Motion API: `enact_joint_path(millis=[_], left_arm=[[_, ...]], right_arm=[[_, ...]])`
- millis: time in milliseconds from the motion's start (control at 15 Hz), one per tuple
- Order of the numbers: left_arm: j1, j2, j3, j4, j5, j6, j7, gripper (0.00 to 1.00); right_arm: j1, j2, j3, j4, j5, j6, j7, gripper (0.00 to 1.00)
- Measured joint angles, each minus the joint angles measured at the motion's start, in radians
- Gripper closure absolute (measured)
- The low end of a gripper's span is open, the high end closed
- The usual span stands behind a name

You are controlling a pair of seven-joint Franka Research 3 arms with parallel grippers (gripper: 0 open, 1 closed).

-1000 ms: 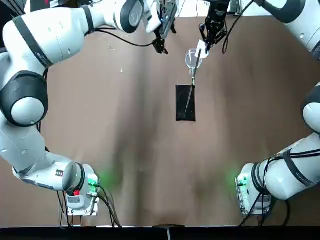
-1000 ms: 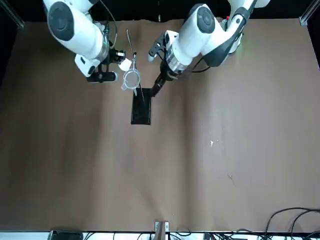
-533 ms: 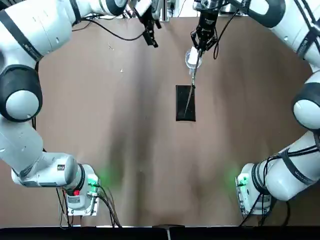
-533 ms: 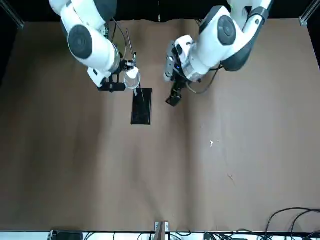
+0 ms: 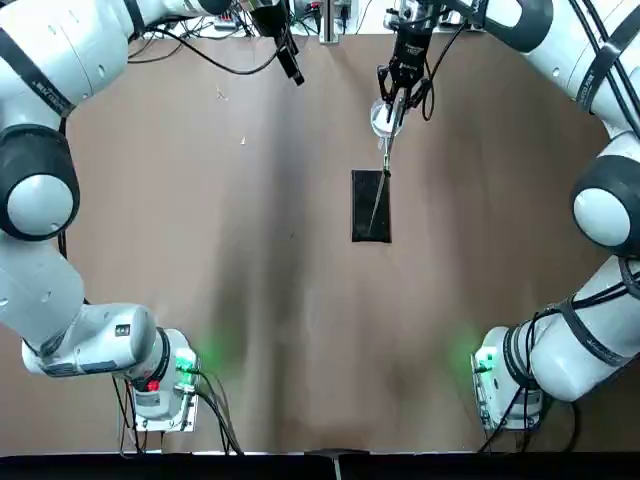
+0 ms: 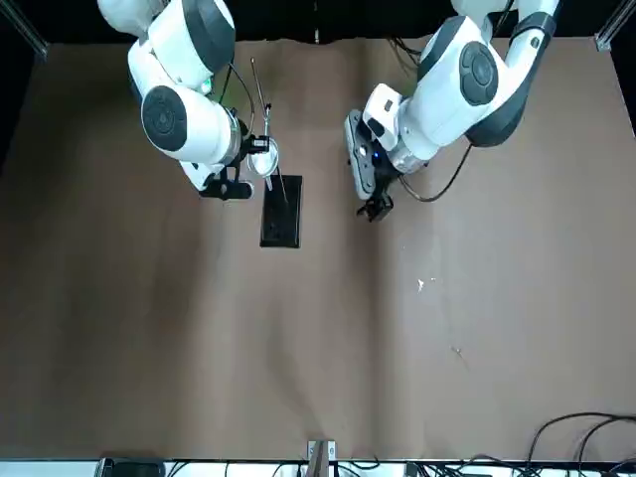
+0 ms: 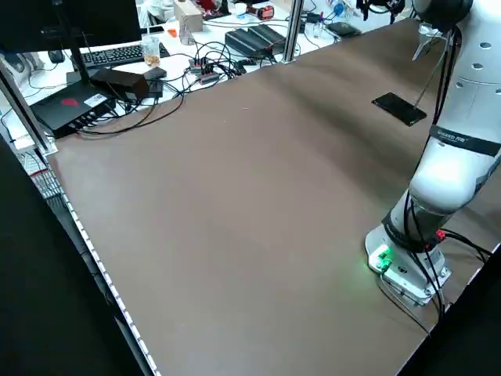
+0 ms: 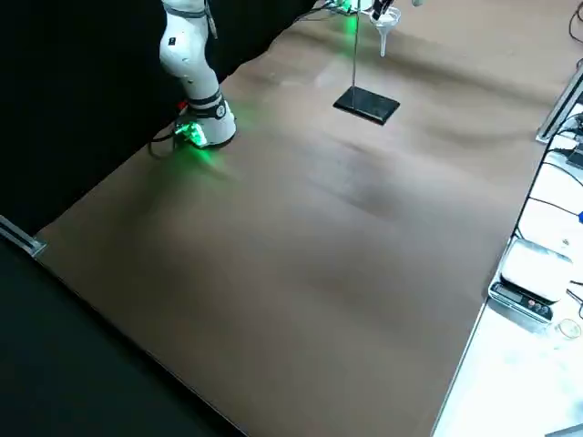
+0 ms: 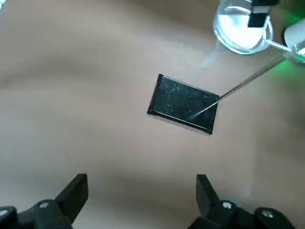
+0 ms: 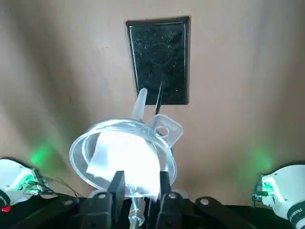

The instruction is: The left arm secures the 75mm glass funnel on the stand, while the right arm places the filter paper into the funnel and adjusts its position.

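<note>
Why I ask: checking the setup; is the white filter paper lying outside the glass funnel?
No, the paper sits inside the funnel.

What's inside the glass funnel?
The white filter paper sits inside the glass funnel, its lower edge at the right gripper. The paper hides the funnel's inner wall behind it.

Blk rectangular stand base (image 5: pixel 371 206) sits on brn tabletop (image 5: pixel 250 300), thin metal rod (image 5: pixel 388 160) rising from it. Clear round glass funnel (image 5: pixel 381 124) up by rod's top, w/ blk right gripper (image 5: pixel 398 98) over it. Blk left gripper (image 5: pixel 298 80) near far table edge, well apart from funnel.
</note>
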Motion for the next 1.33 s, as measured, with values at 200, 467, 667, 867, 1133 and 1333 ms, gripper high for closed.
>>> enact_joint_path(millis=[200,467,667,867,1133,1333], left_arm=[[0.034,-0.004,0.003,0.004,0.007,-0.051,-0.138,0.00],[0.055,-0.006,0.010,0.035,0.095,-0.107,-0.248,0.00],[0.055,-0.006,0.045,0.042,0.161,-0.158,-0.354,0.00],[0.056,-0.007,0.083,0.045,0.227,-0.209,-0.497,0.00],[0.074,-0.033,0.122,0.053,0.276,-0.314,-0.707,0.00],[0.107,-0.068,0.125,0.053,0.277,-0.370,-0.840,0.00]], right_arm=[[0.000,0.000,0.000,0.004,0.001,-0.001,0.000,0.61],[-0.024,-0.001,-0.005,0.009,0.001,-0.002,-0.013,0.61],[-0.103,-0.008,-0.014,0.015,0.000,-0.010,-0.096,0.60],[-0.208,-0.031,-0.021,0.021,0.000,-0.065,-0.195,0.59],[-0.242,-0.059,-0.023,0.022,-0.037,-0.074,-0.209,0.59],[-0.269,-0.068,-0.024,0.036,-0.140,-0.072,-0.231,0.59]])
